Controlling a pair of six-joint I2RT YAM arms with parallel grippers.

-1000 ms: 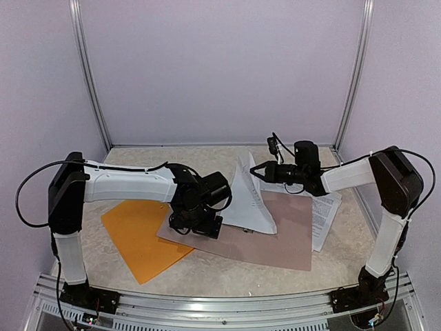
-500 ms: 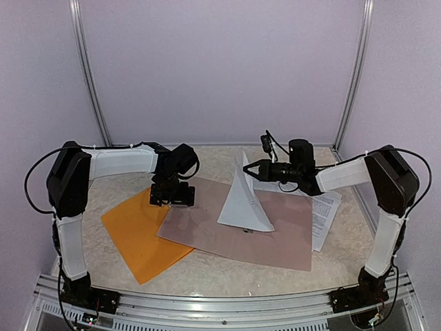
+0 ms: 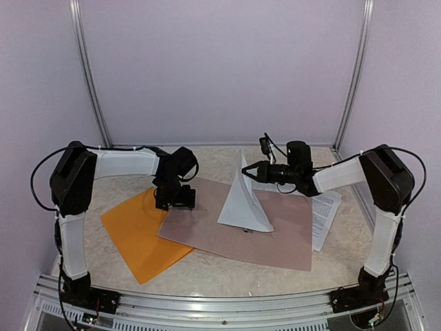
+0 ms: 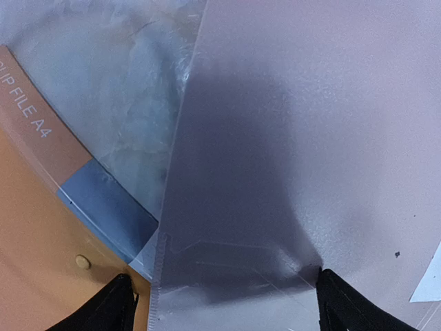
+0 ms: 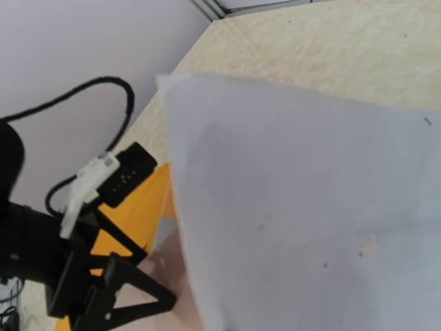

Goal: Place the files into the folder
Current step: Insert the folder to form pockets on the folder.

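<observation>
- The right gripper [image 3: 251,170] is closed tight on the top corner of a white sheet [image 3: 242,203] and holds that corner up off the table [image 3: 227,276].
- In the right wrist view the paper fills much of the picture, so the fingers themselves are hidden there.
- The held sheet hangs from the pinch like a small tent. Its lower edge rests on the grey-brown board [image 3: 275,238], roughly at the board's middle.
- The left gripper [image 4: 224,296] points down with its fingers [image 4: 114,307] spread wide and nothing between them.
- It stands over the far left corner of the board, with one tip over the folder side and the other over the board. Whether the tips touch the surface cannot be told.
- The orange folder [image 3: 138,238] lies flat on the table to the left of the board. Its right part is covered by the board's left edge.
- In the left wrist view the folder's pale grey strip [image 4: 103,200] runs beside that edge, next to the lettering "CLIP FILE A4".
- More printed sheets [image 3: 329,214] lie flat at the right, under the right arm, and are partly tucked beneath the board's right edge.
- The held sheet and the folder are well apart, with the left half of the board between them.
</observation>
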